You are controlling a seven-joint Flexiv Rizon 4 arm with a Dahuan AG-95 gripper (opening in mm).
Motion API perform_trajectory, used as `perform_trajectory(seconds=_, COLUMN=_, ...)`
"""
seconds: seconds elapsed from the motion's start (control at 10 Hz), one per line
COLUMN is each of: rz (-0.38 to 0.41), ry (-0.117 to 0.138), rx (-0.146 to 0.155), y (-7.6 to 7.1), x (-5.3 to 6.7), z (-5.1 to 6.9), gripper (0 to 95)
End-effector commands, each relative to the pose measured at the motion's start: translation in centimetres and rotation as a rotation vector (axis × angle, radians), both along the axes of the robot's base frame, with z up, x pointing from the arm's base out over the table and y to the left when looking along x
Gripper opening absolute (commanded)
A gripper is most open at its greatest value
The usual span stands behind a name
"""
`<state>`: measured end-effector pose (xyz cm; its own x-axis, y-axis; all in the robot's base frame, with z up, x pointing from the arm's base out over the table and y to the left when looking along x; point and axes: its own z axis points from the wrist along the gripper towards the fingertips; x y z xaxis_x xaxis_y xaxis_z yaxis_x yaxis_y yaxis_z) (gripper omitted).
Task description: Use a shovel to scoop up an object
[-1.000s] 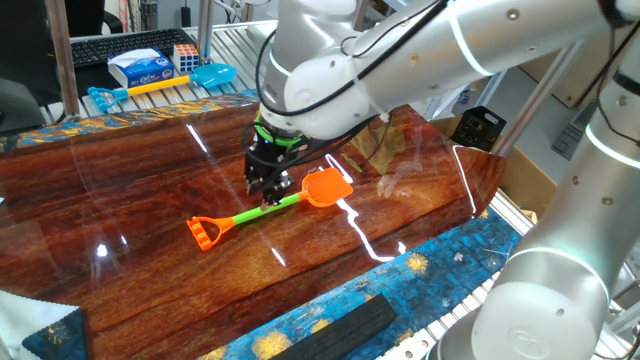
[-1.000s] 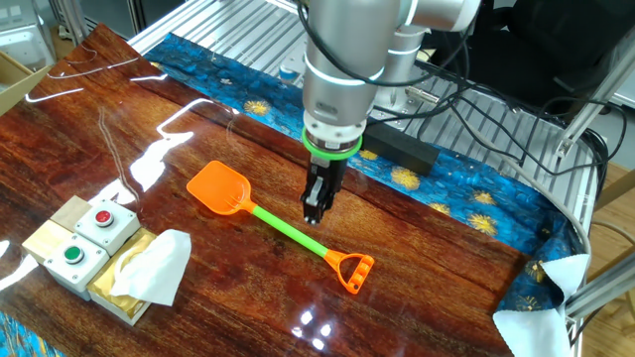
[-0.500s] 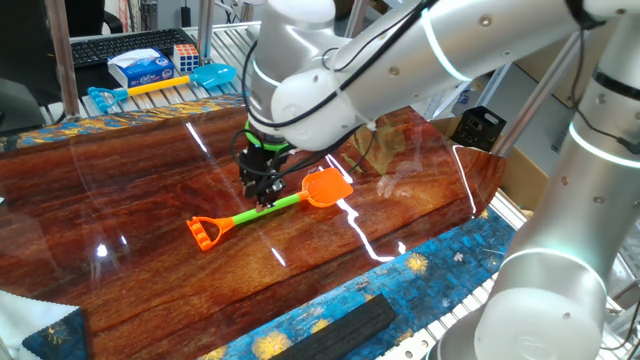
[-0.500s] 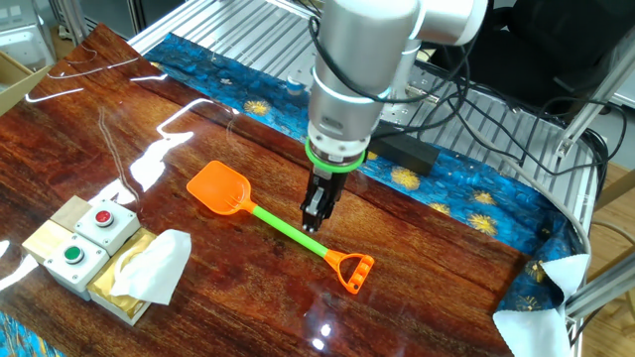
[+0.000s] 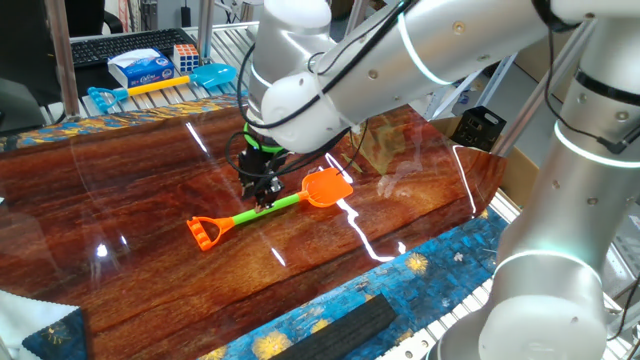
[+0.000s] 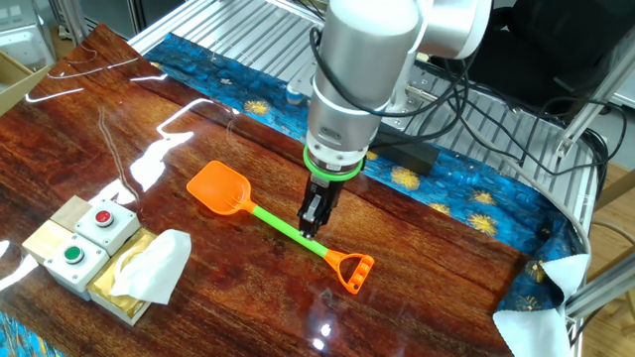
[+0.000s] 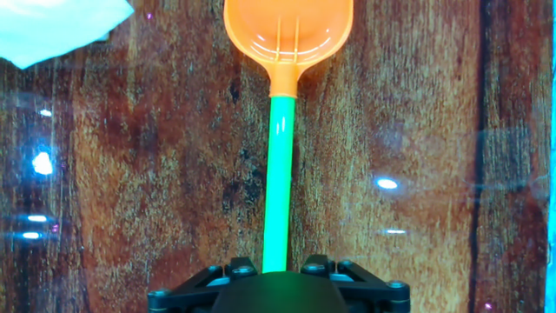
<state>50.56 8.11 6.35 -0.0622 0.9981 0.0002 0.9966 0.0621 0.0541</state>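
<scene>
step: reaching for toy shovel | gripper: pointing down over green shaft, jaws apart astride it, apparently not clamped yet, fingertips hidden in hand view | blade: orange, toward 10 o'clock | white wrapper lump: 8 o'clock of blade, well apart, beside button box

Bare wood flanks the shovel; the button box and white lump seemingly sit well clear

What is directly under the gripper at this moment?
The shovel's green handle lies under the gripper, on the wooden table. The fingertips and any contact with the handle are hidden.
</scene>
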Motion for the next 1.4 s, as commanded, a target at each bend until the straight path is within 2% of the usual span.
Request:
perform_trajectory(seconds=0.1, rz=0.002, ry=0.001, rx=-0.003, y=-0.01, x=-0.03, z=0.14, gripper=38.0)
perform_trajectory(seconds=0.2, rz=0.004, ry=0.001, rx=0.003, y=-0.01, x=-0.03, z=0.14, gripper=38.0)
perform_trajectory(seconds=0.4, rz=0.018, ry=0.002, rx=-0.009, y=-0.01, x=-0.03, z=0.14, gripper=38.0)
perform_trajectory(seconds=0.9, rz=0.031, ry=0.015, rx=-0.001, y=-0.10, x=0.00, z=0.08, gripper=38.0)
perform_trajectory(seconds=1.4, rz=0.040, ry=0.016, rx=-0.011, y=-0.14, x=0.01, z=0.06, gripper=38.0)
